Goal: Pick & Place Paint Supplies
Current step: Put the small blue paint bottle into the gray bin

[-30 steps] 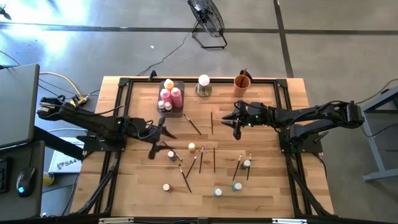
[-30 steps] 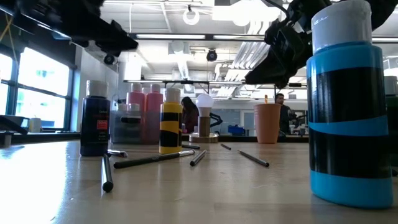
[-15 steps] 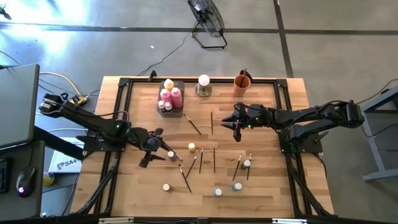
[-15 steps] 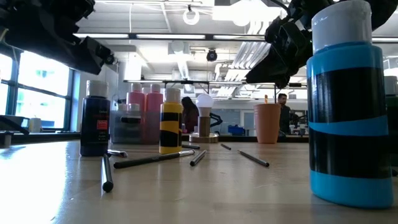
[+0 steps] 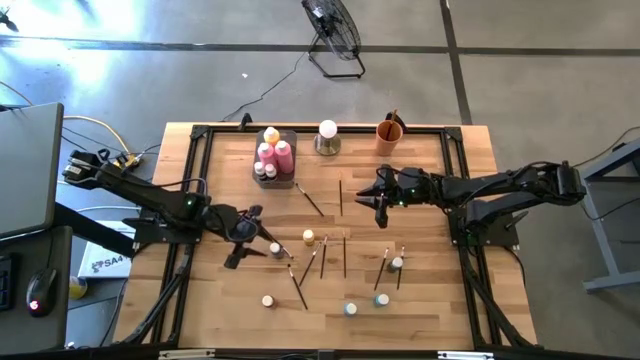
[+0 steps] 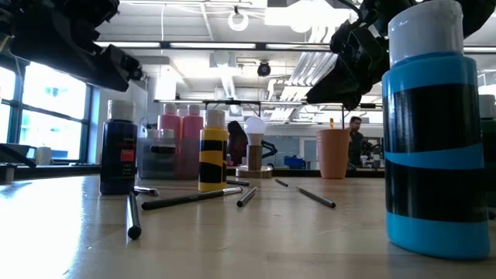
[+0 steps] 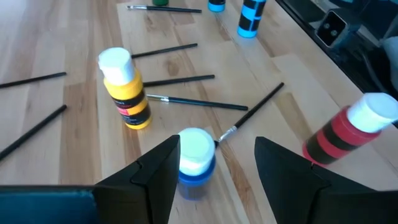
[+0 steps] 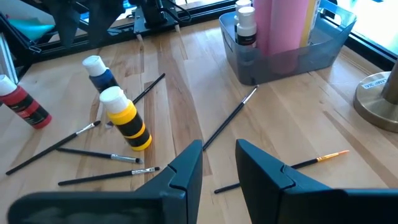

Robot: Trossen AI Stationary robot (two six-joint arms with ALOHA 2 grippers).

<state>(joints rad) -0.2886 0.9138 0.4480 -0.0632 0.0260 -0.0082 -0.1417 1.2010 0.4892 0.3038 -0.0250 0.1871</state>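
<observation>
Left claw (image 5: 243,240) low over the left-centre of the pale wooden counter (image 5: 220,310), fingers spread wide and empty — the small blue paint bottle with a white cap (image 7: 195,162) standing between the two fingertips in the left wrist view; contact with either finger impossible to tell. Just beside it, a small yellow paint bottle with black bands and a white cap (image 7: 125,89) and a small red-and-black bottle (image 7: 345,129), both upright.

Right claw (image 5: 380,198) hanging above the right-centre of the counter, fingers parted by a narrow gap, nothing between them; below it, thin dark-handled paintbrushes (image 8: 227,123) lying flat on the wood.

At the far edge, left of centre, a grey translucent rectangular tray (image 5: 290,180) holding tall pink bottles (image 5: 283,155), an orange-yellow-topped one and tiny white-capped ones. Right of the tray, a white ball on a round metal base (image 5: 327,133), then an orange cup (image 5: 389,132).

Scattered across the near half — more small white-capped bottles (image 5: 349,309) and loose brushes (image 5: 298,285), well apart from the tray. In the low view, a blue-and-black banded bottle (image 6: 430,132) close to the lens at right.
</observation>
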